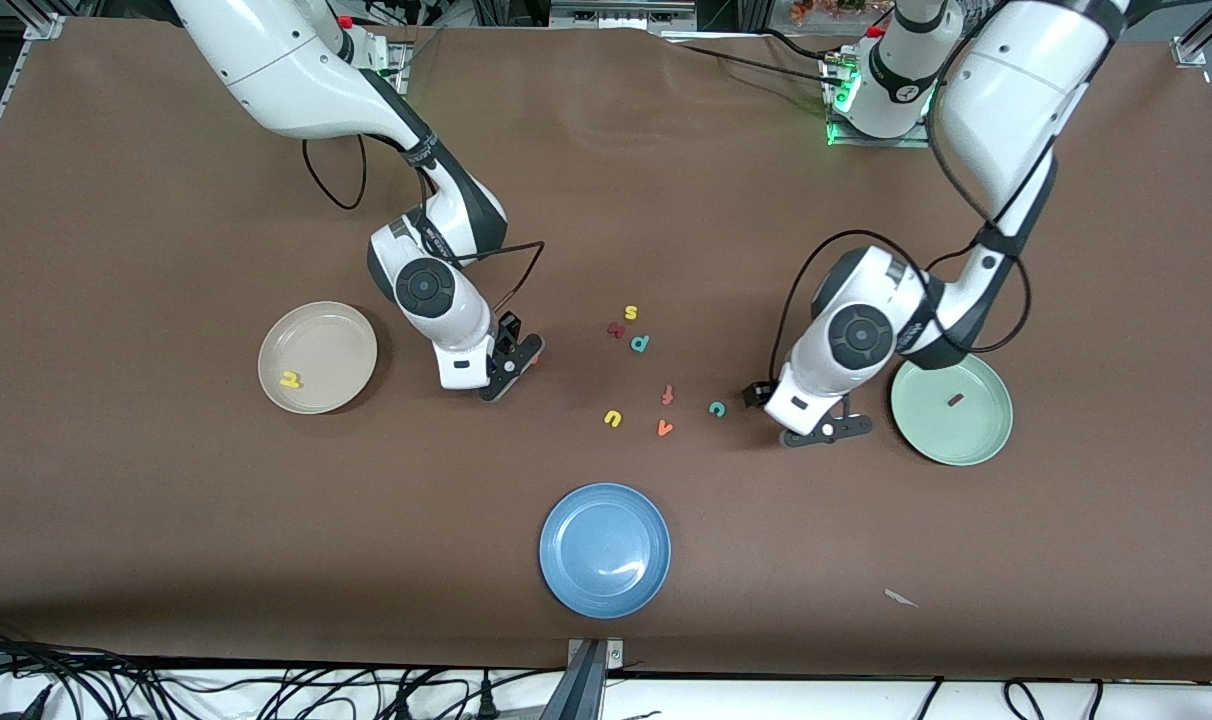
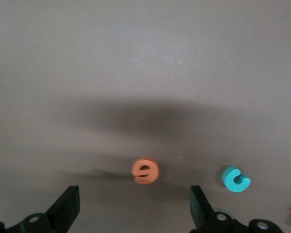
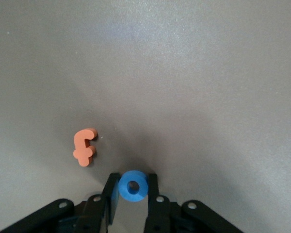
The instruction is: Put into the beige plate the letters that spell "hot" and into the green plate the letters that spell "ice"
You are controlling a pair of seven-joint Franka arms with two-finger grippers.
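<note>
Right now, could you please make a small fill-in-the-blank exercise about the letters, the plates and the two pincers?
1. The yellow h lies in the ____ plate.
2. The right pincer is shut on the ____ o.
3. The open left pincer is low over the orange letter ____, beside the teal c.
4. The dark red i lies in the ____ plate.

Missing words: beige; blue; e; green

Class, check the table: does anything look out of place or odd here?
Yes: a small pale scrap lies alone on the brown table, nearer the front camera than the green plate. It is neither a letter nor a plate.
</note>
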